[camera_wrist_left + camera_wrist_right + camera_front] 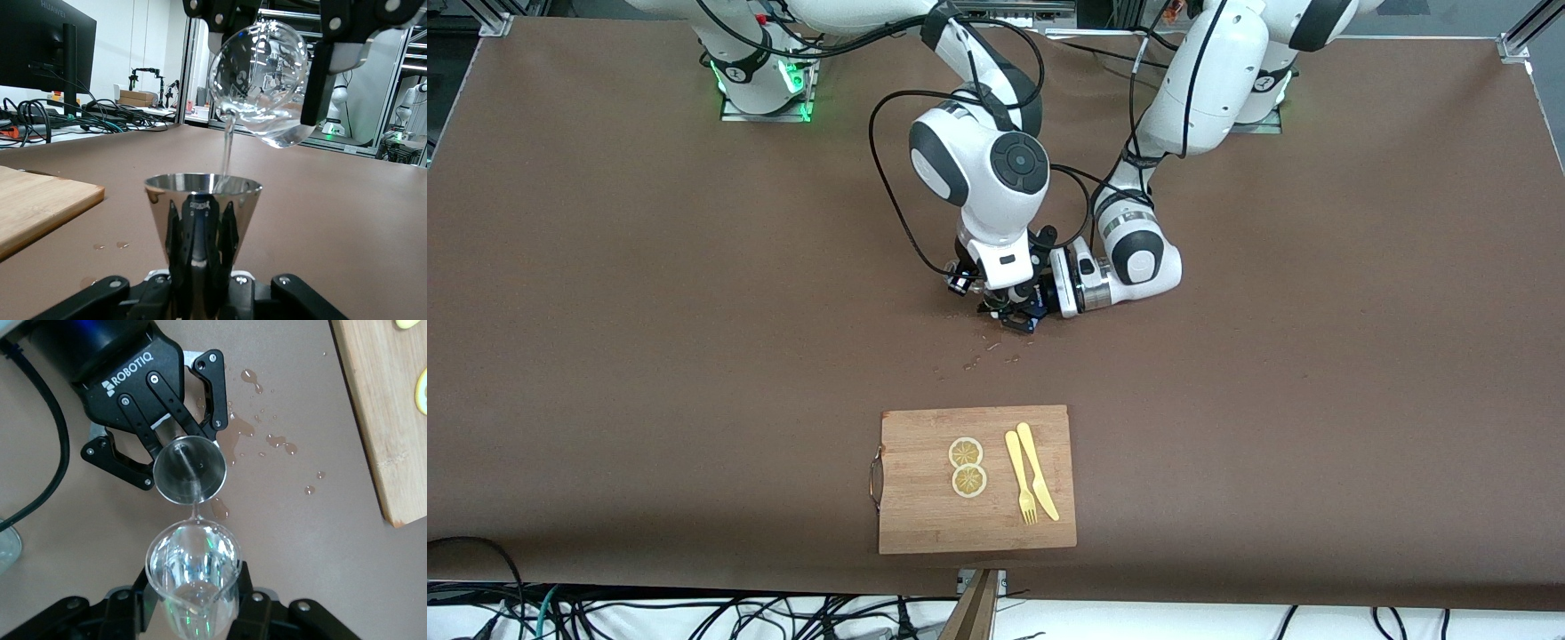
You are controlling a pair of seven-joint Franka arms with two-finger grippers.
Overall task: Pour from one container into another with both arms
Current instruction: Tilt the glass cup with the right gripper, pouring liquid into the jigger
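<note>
- Nearest the front camera you see the wooden cutting board [977,480], which serves as the landmark here. It carries two lemon slices [967,467] and, beside them, a yellow fork [1020,477] and yellow knife [1037,469].
- Small water drops [971,364] dot the brown table [1316,400] just farther from the camera than the board.
- Farther again than the drops, both arms meet over the table's middle.
- Your left arm [1192,98] folds down from its base with the wrist lying nearly level. The left gripper [175,457] sits low at the table, its fingers clamped on a steel conical cup [203,220] standing upright.
- Your right arm [978,160] bends at the elbow and points its wrist downward. The right gripper [280,40] hangs above the cup, closed around a clear glass beaker [263,80].
- The beaker is tilted spout-down, and a thin stream of water [227,150] falls from it into the cup.
</note>
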